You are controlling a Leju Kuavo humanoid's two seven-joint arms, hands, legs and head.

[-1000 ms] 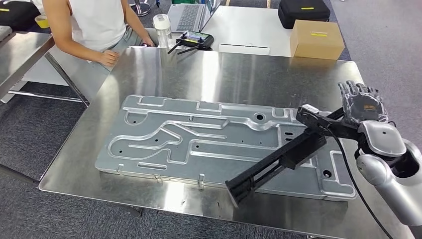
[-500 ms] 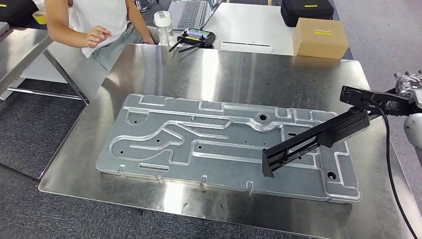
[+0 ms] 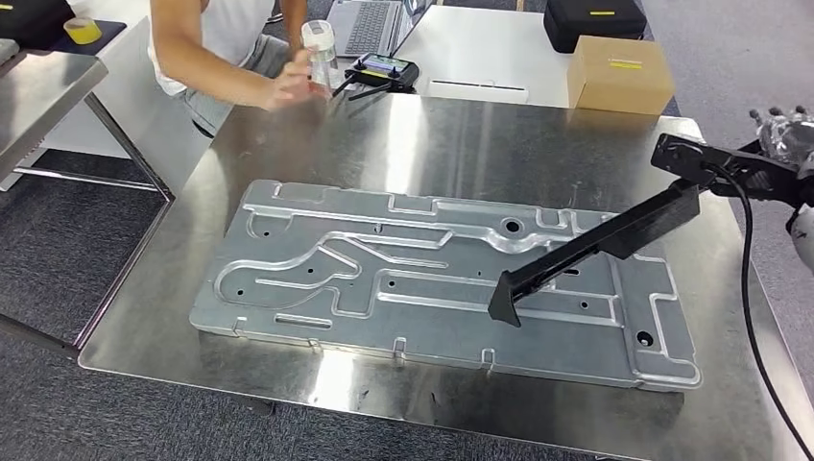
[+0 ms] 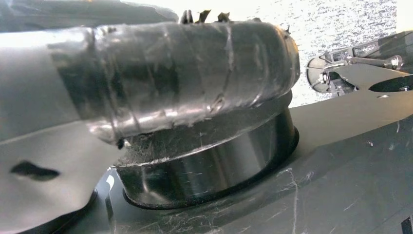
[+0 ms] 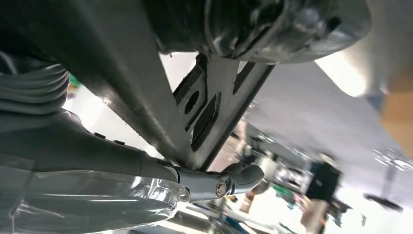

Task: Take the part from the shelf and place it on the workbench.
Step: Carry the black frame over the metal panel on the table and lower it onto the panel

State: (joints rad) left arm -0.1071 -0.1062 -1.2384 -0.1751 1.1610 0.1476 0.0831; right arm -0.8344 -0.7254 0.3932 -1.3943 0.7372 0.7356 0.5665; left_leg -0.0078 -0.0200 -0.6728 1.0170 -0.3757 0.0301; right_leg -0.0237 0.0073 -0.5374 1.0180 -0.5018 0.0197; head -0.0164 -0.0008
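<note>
Stamped metal part (image 3: 442, 283), a large flat silver panel with raised ribs, channels and small holes, lies flat on the steel worktop (image 3: 480, 144), its long side running along the near edge and one end reaching toward the near right corner. Above the part's right half a black bracket (image 3: 595, 245) slants down from the right, with its lower tip over the panel; whether it touches the metal cannot be told. A black cable (image 3: 749, 288) hangs from the bracket's upper end by the right edge of the worktop. At that right edge, the right robot hand (image 3: 782, 134) appears as a few dark fingertips wrapped in clear plastic, and whether it is spread or closed cannot be told; the blurred right wrist view adds nothing sure. The left wrist view shows a dark taped cylinder close up, so the left robot hand's state also cannot be told. Beyond the far left corner, a person's hand (image 3: 288, 88) is in front of a clear bottle (image 3: 320, 53). Farther back sit a black controller (image 3: 382, 71), a laptop (image 3: 370, 24), a cardboard box (image 3: 619, 75) and a black case (image 3: 592, 21).
</note>
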